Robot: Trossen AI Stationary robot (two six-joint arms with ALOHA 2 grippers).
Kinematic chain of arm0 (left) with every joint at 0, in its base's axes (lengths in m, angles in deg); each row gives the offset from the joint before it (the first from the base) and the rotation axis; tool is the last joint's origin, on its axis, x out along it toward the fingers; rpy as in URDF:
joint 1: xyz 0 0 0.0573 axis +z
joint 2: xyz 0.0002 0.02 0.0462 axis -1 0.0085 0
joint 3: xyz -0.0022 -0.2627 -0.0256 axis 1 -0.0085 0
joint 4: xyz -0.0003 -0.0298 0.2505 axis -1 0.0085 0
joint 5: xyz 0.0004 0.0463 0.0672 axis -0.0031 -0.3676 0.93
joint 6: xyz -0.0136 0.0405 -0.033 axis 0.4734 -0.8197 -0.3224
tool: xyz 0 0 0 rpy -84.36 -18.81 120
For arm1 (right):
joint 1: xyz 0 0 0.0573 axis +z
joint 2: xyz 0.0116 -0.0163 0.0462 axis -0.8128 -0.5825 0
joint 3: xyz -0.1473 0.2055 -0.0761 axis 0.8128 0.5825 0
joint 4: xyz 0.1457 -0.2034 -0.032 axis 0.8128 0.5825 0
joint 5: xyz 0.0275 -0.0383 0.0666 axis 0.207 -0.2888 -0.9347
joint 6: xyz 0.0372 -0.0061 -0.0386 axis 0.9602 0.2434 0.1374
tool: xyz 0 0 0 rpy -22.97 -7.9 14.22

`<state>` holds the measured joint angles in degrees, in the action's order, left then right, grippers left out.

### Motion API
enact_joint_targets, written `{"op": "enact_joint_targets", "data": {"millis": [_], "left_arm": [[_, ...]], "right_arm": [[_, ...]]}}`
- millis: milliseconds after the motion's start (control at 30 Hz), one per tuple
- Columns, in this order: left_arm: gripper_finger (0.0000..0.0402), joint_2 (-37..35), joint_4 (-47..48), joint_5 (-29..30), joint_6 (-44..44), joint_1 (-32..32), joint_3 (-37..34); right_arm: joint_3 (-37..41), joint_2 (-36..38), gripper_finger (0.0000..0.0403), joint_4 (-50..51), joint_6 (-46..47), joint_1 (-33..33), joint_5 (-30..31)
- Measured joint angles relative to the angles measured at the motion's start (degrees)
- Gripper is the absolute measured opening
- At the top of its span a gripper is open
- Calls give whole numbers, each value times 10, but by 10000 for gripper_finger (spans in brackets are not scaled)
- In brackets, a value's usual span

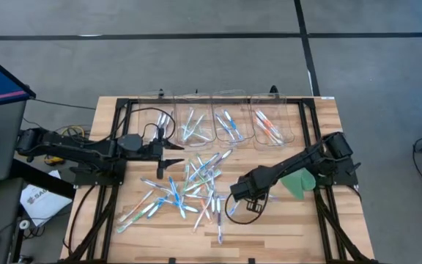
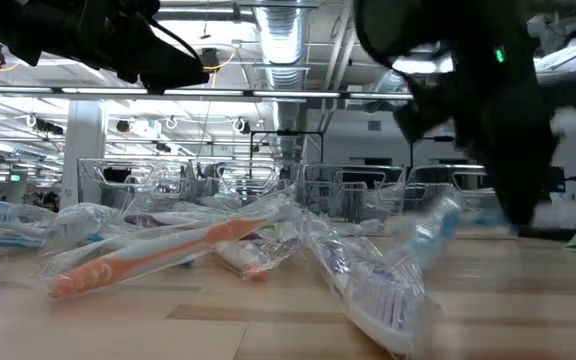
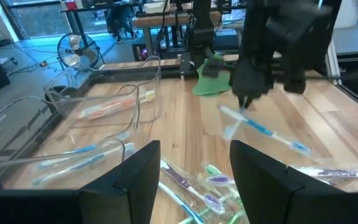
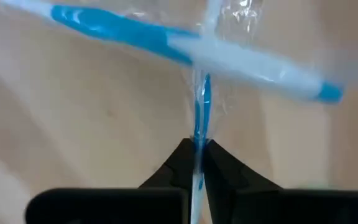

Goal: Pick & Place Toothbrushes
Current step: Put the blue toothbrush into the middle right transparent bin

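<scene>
A heap of toothbrushes [image 1: 189, 187] in clear wrappers lies on the wooden table's middle. My right gripper [image 1: 242, 195] points down at the heap's right side, shut on a blue toothbrush [image 3: 263, 129] that hangs slanted above the wood. My left gripper [image 1: 173, 152] hovers level over the heap's far left side, open [image 3: 194, 177], holding nothing. More toothbrushes lie inside the clear bins [image 1: 229, 125] at the far edge. My right gripper pinches the clear wrapper of the blue toothbrush [image 4: 199, 134] between its two fingertips; a thin blue strip runs into the gap. The fingers come from above, pointing down. The toothbrush [image 4: 197, 46] hangs crosswise below them, tilted and clear of the table.
Several clear bins [image 1: 269, 126] stand in a row along the far edge. A pointed green piece [image 1: 299, 183] lies right of my right gripper. An orange toothbrush [image 2: 158, 255] and a purple one [image 2: 378, 300] lie nearest the table's near edge. Black frame rails [image 1: 321, 147] run along both sides.
</scene>
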<state>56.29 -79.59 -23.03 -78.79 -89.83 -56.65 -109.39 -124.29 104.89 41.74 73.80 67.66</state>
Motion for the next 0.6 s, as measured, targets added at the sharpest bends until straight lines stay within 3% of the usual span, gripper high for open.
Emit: {"op": "enact_joint_targets", "data": {"millis": [167, 333, 600], "left_arm": [[186, 0, 2, 0, 1, -5, 0], [186, 0, 2, 0, 1, -9, 0], [186, 0, 2, 0, 1, -9, 0]], "right_arm": [[-84, 0, 6, 144, 20, 5, 14], [-157, 2, 9, 270, 63, 7, 78], [-215, 6, 8, 269, 52, -44, 206]]}}
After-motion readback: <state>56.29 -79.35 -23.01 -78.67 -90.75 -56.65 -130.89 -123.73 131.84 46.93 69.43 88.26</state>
